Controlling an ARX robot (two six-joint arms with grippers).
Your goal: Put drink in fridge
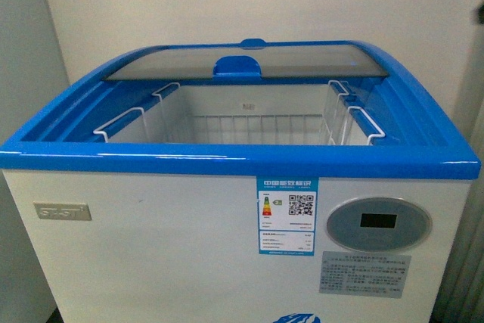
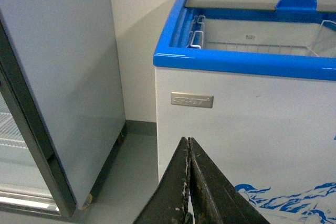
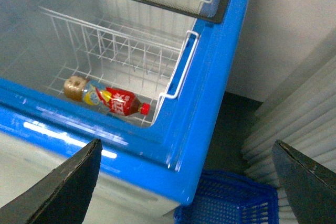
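Observation:
The fridge (image 1: 242,160) is a white chest freezer with a blue rim; its glass top (image 1: 242,62) is slid back, leaving the front open. The drink (image 3: 107,98), a bottle of brownish liquid with a red and yellow label and red cap, lies on its side in the white wire basket (image 3: 131,51) inside. My right gripper (image 3: 187,142) is open and empty, above the fridge's front right corner (image 3: 210,93), well apart from the drink. My left gripper (image 2: 188,142) is shut on nothing, low in front of the fridge's white front wall (image 2: 241,124). Neither gripper shows in the front view.
A tall grey upright cabinet (image 2: 58,77) with a glass door stands left of the fridge, with a strip of floor (image 2: 131,171) between them. A blue plastic crate (image 3: 231,200) sits on the floor at the fridge's right, beside white ribbed panels (image 3: 294,114). A wall is behind.

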